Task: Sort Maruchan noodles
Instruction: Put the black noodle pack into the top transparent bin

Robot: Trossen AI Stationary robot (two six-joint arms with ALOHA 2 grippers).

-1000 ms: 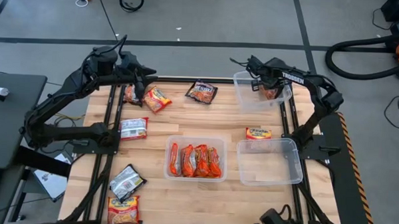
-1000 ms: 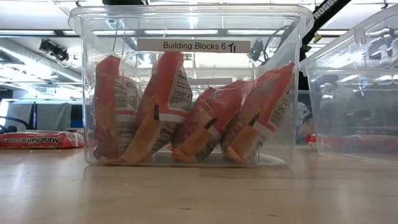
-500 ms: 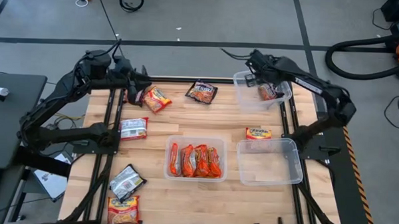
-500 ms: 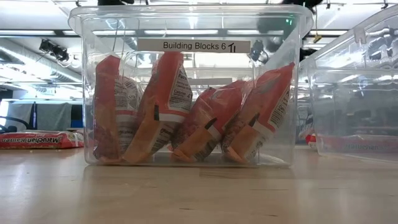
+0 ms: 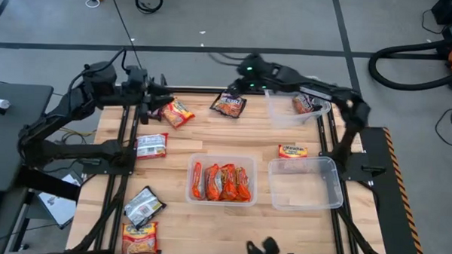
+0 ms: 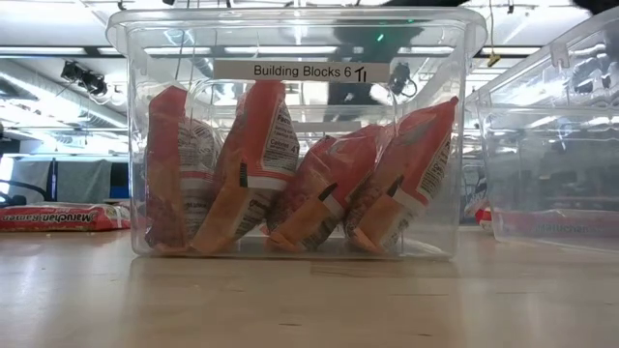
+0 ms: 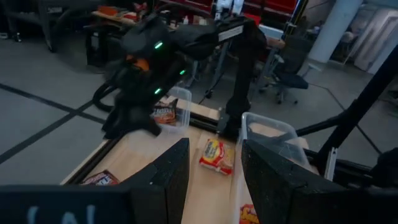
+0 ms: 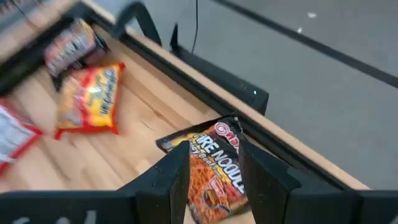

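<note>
The right gripper (image 8: pixel 211 171) hangs with its two dark fingers parted and nothing between them, directly above a dark maroon noodle packet (image 8: pixel 214 171) lying flat near the table's far edge; the gap is much narrower than the packet's width, but this reads as lining up for a pick. Just beyond it, toward the other arm, lies a yellow-red packet (image 8: pixel 90 99), and past that a blurred packet I cannot identify. Behind the right gripper, along its own arm, the far clear bin (image 5: pixel 294 104) holds one dark packet (image 5: pixel 305 104), probably the pile this maroon one belongs to.

The left gripper (image 5: pixel 153 102) waits at the far left corner, fingers apart and empty in its wrist view, close to the yellow-red packet.

Nearer the front, the middle clear bin (image 5: pixel 223 180) holds four orange-red packets (image 5: pixel 222 182) standing on edge. An orange packet (image 5: pixel 292 151) lies beside the empty bin (image 5: pixel 304 182); a silver-white packet (image 5: pixel 151 145), a dark silver one (image 5: pixel 144 206) and an orange-yellow one (image 5: pixel 139 235) lie unsorted on the left side.

The low view shows only the right gripper, faintly through the clear bin.
</note>
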